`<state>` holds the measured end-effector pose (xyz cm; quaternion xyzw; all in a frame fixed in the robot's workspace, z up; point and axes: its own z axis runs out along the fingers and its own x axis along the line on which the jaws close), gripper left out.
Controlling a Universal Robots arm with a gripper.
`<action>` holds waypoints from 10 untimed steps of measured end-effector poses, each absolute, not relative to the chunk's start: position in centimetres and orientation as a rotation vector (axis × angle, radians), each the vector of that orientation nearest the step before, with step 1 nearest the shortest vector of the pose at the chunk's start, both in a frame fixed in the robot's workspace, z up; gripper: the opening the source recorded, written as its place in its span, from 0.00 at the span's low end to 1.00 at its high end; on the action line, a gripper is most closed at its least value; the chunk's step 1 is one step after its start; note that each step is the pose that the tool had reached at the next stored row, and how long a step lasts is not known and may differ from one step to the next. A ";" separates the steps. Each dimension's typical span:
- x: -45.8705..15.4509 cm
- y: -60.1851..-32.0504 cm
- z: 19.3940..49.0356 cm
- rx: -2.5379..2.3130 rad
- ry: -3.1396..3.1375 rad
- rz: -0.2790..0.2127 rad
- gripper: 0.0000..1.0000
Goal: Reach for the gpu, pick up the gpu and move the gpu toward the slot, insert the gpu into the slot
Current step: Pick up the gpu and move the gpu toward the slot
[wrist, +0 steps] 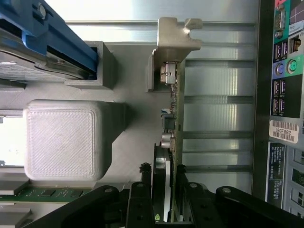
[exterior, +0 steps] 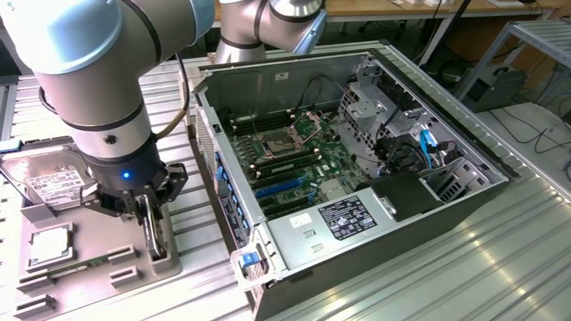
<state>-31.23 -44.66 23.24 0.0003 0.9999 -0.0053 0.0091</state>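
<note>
Status: grasp step, lift not yet started.

My gripper [exterior: 147, 214] is down over the gray holder tray [exterior: 174, 267], which sits just outside the case [exterior: 267, 87], on the exterior view's left of it. My jaws pinch the gpu [wrist: 175, 114] across its two flat faces. One finger [wrist: 140, 204] is on the cooler side and the other on the bare-board side. I can make out no gap on either side.

gpu location: standing on edge in the tray's slit, lower edge seated. It is outside the case and runs alongside the case's rear port panel [wrist: 285, 71]. Its metal bracket [wrist: 175, 40] is at the card end away from my fingers, next to a gray post of the tray.

The hard drive [exterior: 45, 179] and memory stick [exterior: 76, 266] lie on the same tray, farther from the case than the gpu. I touch neither.

Target, as I read it, is one of the blue slots [exterior: 278, 190] on the board inside the case. It is well apart from the card, with the case wall between them.

My judgement on what the move out calls for:
- A straight pull along the card's own plane with no twist, because the slit hugs it closely.
- A watch on sag. My grip sits toward one end, so the bracket end could lever down.
- Enough rise to clear the case wall before any travel toward the slot.
- The card kept on edge, with the bracket toward the case's rear panel.
</note>
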 end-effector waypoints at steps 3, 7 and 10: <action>-31.2 -44.7 23.2 0.001 3.123 -0.016 0.30; -31.2 -44.7 23.2 0.001 3.123 -0.016 0.27; -31.2 -44.7 23.2 0.001 3.123 -0.017 0.27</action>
